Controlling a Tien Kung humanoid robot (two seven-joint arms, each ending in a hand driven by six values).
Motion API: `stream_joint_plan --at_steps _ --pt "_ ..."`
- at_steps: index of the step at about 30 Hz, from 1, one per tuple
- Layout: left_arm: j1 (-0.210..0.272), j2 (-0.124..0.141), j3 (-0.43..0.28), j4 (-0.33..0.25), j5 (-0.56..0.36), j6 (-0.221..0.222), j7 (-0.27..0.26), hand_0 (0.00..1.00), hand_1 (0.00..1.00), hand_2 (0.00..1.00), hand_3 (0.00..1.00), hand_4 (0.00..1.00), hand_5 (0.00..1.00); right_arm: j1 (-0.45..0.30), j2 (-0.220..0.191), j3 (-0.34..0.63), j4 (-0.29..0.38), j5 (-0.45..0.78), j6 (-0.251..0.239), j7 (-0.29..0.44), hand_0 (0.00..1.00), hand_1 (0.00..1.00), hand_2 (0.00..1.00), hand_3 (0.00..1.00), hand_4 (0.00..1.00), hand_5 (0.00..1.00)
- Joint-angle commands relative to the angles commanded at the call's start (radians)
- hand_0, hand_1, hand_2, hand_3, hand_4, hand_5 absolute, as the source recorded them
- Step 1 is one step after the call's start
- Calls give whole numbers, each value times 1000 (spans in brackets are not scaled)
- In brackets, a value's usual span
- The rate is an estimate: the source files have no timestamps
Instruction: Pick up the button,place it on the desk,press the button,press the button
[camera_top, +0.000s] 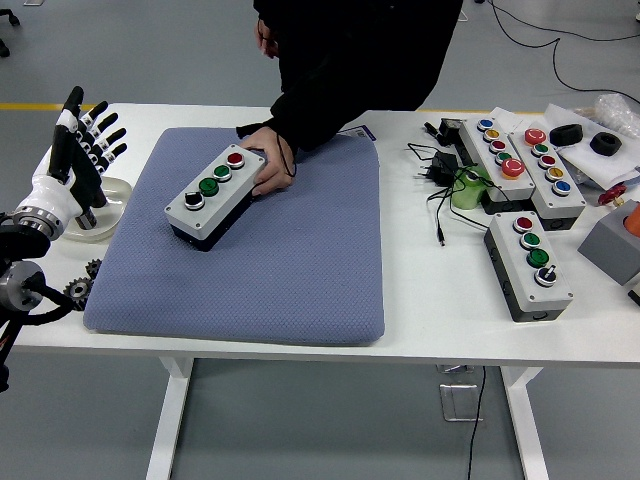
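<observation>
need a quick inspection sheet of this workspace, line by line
surface: white table, blue mat on it
job's things: button box lies angled on the mat; person's hand holds its far end
clutter: three more button boxes at right, black rings, white dish, small gears at left
grippers: left hand raised at left edge, fingers spread, empty; right not in view
cables: black cable with plug loose near green item
surroundings: grey floor, yellow line

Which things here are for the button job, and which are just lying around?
For the job:
button box on the blue mat
left hand, open, raised at the table's left edge
person's hand touching the box

Lying about:
other button boxes
cables
gears
</observation>
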Motion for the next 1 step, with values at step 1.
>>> stream_joint_plan --at_steps 1 --pt "3 0 -9 3 0 1 -1 906 911 959 957 885 998 0 0 0 0 0 0 0 751 704 715 584 183 137"
